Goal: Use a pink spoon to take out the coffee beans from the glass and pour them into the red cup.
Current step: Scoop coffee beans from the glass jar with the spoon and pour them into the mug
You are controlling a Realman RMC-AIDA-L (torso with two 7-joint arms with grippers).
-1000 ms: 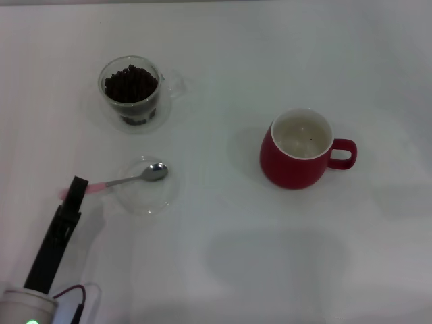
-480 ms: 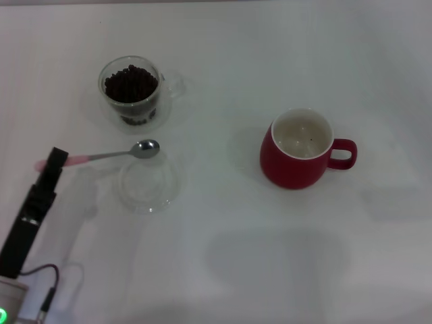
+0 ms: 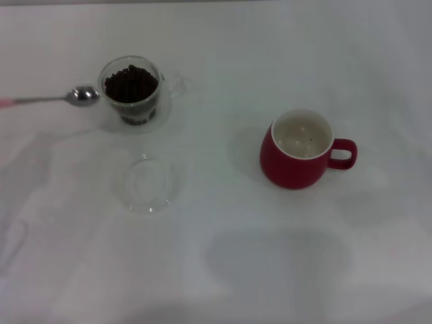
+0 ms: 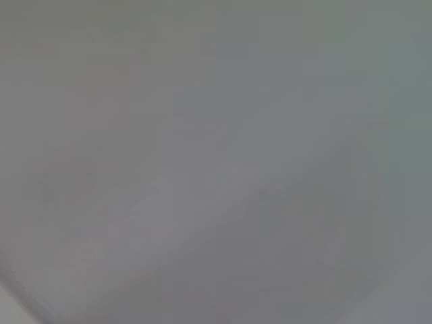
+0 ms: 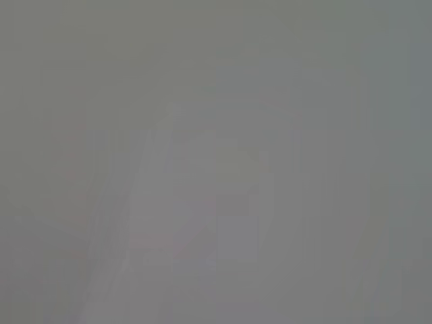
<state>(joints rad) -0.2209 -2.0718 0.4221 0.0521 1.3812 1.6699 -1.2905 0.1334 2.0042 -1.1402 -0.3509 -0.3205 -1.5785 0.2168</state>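
Pink spoon point(image 3: 47, 98) now raised beside glass point(image 3: 133, 92)

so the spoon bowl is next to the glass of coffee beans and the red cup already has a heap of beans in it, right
Not quite. The head view shows the rounded deep-red cup with a white inside that looks nearly bare, with no heap of beans. The rest holds: the shiny bowl of the pink-handled spoon is beside the clear glass of dark coffee beans.

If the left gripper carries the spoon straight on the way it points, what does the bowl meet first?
Probably the glass: the spoon points at its near rim, bowl just short of it, with the beans beyond. Height is unclear, so it may pass over the rim. The gripper itself is out of view.
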